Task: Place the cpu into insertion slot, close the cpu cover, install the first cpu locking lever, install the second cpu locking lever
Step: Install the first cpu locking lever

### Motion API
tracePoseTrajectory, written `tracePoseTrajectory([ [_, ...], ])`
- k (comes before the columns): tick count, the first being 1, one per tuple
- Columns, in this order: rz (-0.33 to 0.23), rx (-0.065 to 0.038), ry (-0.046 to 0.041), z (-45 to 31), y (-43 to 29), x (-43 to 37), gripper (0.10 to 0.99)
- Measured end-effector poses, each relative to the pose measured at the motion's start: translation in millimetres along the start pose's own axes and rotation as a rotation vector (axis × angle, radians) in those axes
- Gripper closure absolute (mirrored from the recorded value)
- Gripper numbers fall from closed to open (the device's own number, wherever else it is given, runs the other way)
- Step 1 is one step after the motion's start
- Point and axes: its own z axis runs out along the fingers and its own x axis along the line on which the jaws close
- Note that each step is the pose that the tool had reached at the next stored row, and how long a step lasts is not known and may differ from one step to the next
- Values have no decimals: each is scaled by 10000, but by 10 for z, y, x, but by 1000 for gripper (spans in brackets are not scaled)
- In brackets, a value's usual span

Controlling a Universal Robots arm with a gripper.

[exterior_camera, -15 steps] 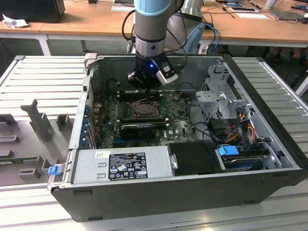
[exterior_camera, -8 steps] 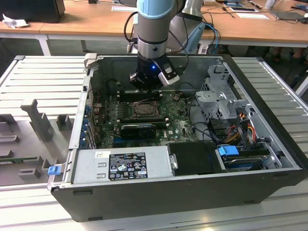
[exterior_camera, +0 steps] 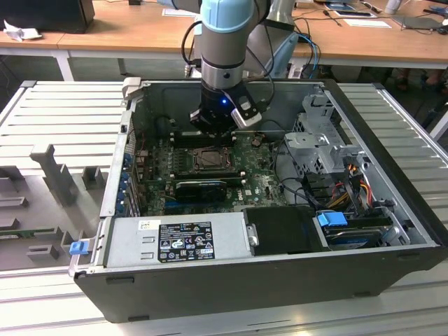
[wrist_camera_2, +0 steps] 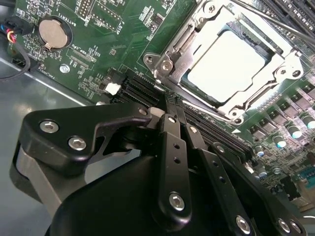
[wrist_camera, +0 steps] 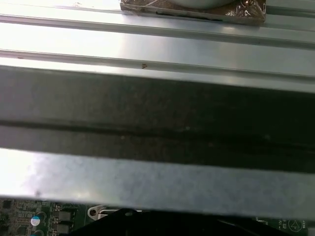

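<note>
Item 1, placement: done. The chip is sitting flat in the socket on the green board, its pale face showing squarely through the opening.

Item 2, cover: appears done. The cover is lying down over the chip, framing it on all sides, and is not standing up on its hinge.

Items 3 and 4, levers: status open. A thin metal rod is running along one edge of the socket in the second wrist view, and I judge it to be one of the locking levers. Whether it is hooked under its catch cannot be told. The second lever is not showing clearly enough to rate. Both lever steps are therefore being treated as outstanding.

Claw: the two fingers are converging to a single tip with no gap that I can make out, so it is reading as closed. Nothing is showing between the fingers; it is carrying no part. The tip is hanging just beside one corner of the socket, over the long black slots next to it. Whether it is touching the board or a lever there cannot be told.

In the exterior view the arm is reaching down into the open computer case, with the claw poised close above the board at the socket's far side.
</note>
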Motion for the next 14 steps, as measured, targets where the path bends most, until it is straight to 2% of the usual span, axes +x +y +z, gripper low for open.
tracePoseTrajectory([
  [14,3,210,13,51,-6,-8,980],
])
